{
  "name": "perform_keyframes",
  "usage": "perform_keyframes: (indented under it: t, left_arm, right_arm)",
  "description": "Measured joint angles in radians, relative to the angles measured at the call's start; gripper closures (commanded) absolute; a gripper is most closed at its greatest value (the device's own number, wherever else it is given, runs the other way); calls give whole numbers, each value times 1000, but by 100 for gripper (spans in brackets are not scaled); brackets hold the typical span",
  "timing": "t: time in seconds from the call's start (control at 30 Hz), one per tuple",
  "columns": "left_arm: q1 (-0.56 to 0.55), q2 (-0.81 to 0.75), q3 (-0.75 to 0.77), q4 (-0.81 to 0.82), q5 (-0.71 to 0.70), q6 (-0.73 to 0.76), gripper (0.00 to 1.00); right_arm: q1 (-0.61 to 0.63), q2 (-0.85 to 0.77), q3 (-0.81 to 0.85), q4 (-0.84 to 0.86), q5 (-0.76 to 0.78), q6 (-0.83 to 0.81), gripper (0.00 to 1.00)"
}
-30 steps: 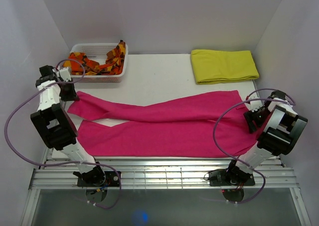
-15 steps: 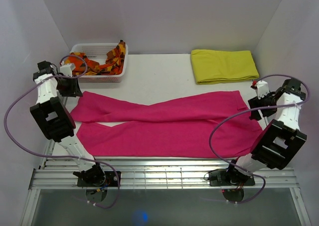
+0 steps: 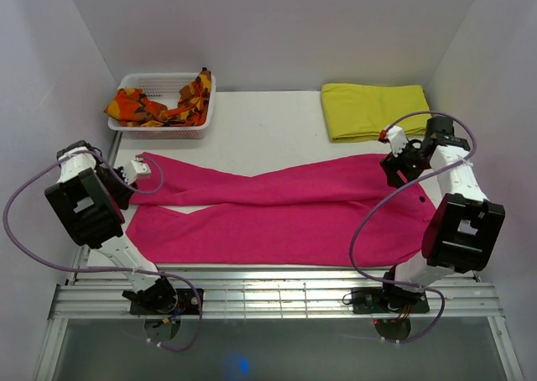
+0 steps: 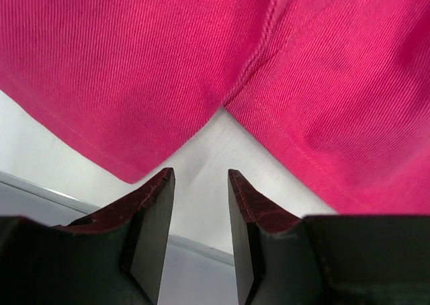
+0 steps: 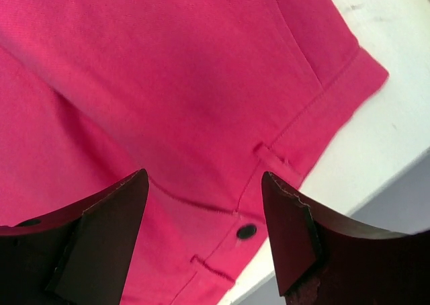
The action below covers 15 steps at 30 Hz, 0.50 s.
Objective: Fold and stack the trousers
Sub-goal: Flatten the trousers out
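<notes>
The left arm (image 3: 84, 206) and right arm (image 3: 460, 223): white and black, trailing purple cable
White links alternate with boxy black joint housings; a purple cable (image 3: 353, 234) loops off each; tool fingers (image 4: 151, 218) are dark.

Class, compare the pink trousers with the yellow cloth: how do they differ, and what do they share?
The trousers are magenta and spread out, legs parted; the yellow cloth is folded into a neat rectangle. The trousers cover far more table than the yellow cloth. Both lie flat on the white table.

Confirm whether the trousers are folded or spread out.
Spread out, not folded: the trousers lie full length across the table, legs side by side and parting at the left, waistband at the right.
</notes>
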Motion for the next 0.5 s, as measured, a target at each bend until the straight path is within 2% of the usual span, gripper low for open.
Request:
perform_keyframes:
  t: [0.1, 0.23, 0.4, 0.5]
  left_arm:
    - [-6, -28, -39, 31, -11, 151, 49]
    - [-12, -43, -87, 105, -15, 278, 49]
    - [-18, -42, -132, 180, -7, 357, 50]
    - [-29, -34, -161, 215, 0, 372, 56]
  right_arm:
    - [53, 65, 2, 45, 16, 10, 26]
    - [101, 135, 6, 76, 21, 2, 23]
    - [153, 152, 18, 92, 5, -40, 21]
    - [189, 168, 51, 109, -1, -55, 21]
